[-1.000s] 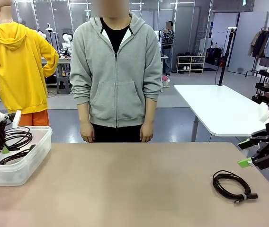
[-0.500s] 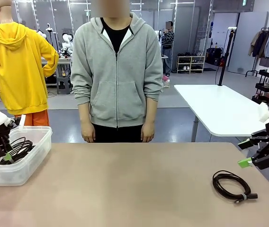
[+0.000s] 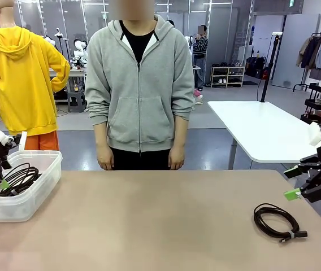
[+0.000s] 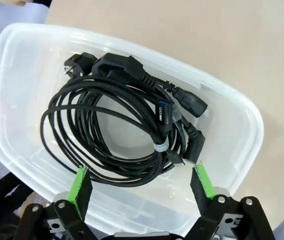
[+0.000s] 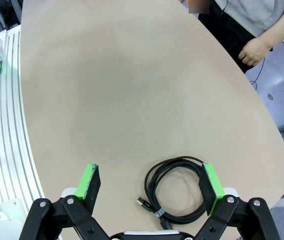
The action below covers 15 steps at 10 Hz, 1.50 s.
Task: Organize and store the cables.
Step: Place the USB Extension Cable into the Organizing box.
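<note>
Black coiled cables [image 4: 127,130] lie in the clear tub [image 4: 242,125], mid-frame above the left gripper's [image 4: 141,186] open jaws. Right gripper [image 5: 151,189], open too, frames another cable [image 5: 177,187] at lower right.

Small white letters stand on a black plug [image 4: 165,108] among the cables [image 4: 117,130] in the clear box [image 4: 242,125], but they are too tiny to read. A green sign [image 3: 291,3] hangs high at the back of the room, and its marks are too small to read as well. No other words or numbers can be read.
</note>
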### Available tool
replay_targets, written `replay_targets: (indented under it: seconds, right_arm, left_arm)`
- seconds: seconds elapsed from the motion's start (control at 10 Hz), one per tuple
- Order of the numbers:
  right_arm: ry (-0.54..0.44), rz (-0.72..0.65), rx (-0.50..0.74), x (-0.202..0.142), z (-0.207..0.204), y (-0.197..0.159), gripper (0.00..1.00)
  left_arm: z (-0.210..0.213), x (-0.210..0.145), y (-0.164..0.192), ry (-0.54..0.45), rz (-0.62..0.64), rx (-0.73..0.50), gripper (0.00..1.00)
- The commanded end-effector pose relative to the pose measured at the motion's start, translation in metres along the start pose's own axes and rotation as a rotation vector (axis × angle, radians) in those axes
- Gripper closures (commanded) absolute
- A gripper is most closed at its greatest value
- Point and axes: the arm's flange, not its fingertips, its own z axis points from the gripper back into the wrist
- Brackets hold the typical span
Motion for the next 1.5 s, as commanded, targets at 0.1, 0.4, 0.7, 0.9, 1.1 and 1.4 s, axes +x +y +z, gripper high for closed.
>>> replay_targets:
  seconds: [0.1,0.4,0.7,0.9,1.1,1.4]
  right_arm:
    - [-0.007,-0.026,0.003,0.003,0.000,0.000,0.00]
    - [-0.007,-0.026,0.003,0.003,0.000,0.000,0.00]
    - [-0.007,-0.026,0.003,0.003,0.000,0.000,0.00]
    - [-0.007,-0.026,0.003,0.003,0.000,0.000,0.00]
    - [-0.007,-0.026,0.003,0.003,0.000,0.000,0.00]
    - [-0.007,-0.026,0.003,0.003,0.000,0.000,0.00]
  left_arm:
    - [0.000,0.000,0.000,0.000,0.000,0.000,0.00]
    - [0.000,0.000,0.000,0.000,0.000,0.000,0.00]
    - [0.000,0.000,0.000,0.000,0.000,0.000,0.00]
    - [0.000,0.000,0.000,0.000,0.000,0.000,0.00]
    - [0.000,0.000,0.000,0.000,0.000,0.000,0.00]
    - [0.051,0.018,-0.012,-0.177,0.113,-0.008,0.00]
